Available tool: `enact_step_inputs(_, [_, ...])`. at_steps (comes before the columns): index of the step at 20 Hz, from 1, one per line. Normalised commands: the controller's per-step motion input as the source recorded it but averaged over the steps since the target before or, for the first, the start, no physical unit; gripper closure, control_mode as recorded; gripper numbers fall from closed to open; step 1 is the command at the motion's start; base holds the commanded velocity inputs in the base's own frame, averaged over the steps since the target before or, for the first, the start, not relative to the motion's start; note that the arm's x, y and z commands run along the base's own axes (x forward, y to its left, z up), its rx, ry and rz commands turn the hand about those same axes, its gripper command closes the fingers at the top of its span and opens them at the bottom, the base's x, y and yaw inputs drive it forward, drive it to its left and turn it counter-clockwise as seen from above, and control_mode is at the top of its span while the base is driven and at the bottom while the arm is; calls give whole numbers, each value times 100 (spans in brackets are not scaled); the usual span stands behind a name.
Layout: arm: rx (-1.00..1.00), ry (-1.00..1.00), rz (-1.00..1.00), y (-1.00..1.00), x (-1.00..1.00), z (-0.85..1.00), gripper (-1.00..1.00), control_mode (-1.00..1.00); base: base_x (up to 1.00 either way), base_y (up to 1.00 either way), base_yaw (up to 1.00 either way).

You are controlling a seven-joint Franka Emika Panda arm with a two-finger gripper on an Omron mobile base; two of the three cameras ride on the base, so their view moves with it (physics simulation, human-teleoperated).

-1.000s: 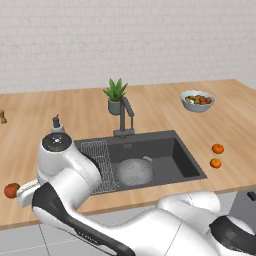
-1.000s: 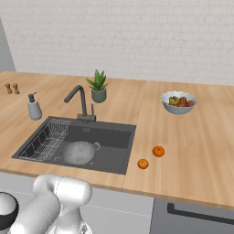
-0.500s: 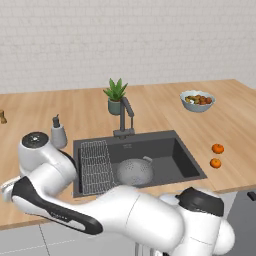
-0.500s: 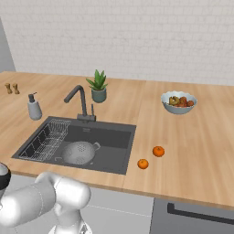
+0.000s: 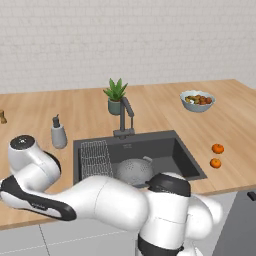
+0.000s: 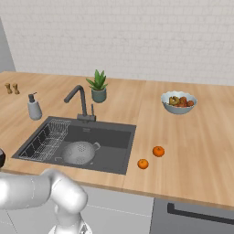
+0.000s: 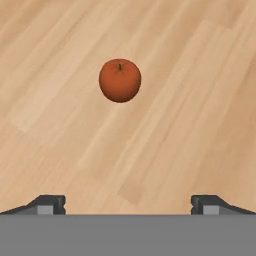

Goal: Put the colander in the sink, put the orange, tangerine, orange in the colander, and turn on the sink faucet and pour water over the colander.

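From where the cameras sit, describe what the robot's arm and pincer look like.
The arm is glossy white, made of thick rounded segments, with dark grey to black bands at the joints and a dark round cap on one joint. The pincer has two small dark grey fingertips, blocky with slanted outer edges.

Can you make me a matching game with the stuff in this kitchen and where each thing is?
Things:
1. colander
2. fruit bowl
3. soap dispenser
4. potted plant

Places:
A. on the counter left of the sink
B. behind the sink faucet
C. inside the sink, beside the wire rack
D. far right on the counter, near the wall

Pairs: 1-C, 2-D, 3-A, 4-B
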Motion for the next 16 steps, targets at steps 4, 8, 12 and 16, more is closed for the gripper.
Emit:
enact_step_inputs(4, [-5,0,0,19,29,-26,-100,-100,0,0,0])
enact_step_inputs(8, [-2,0,0,14,30,-23,-100,-100,0,0,0])
enact_step_inputs(12, [-3,0,0,20,27,-34,-100,-100,0,0,0])
enact_step_inputs(16, [-3,1,0,23,27,-41,-100,-100,0,0,0])
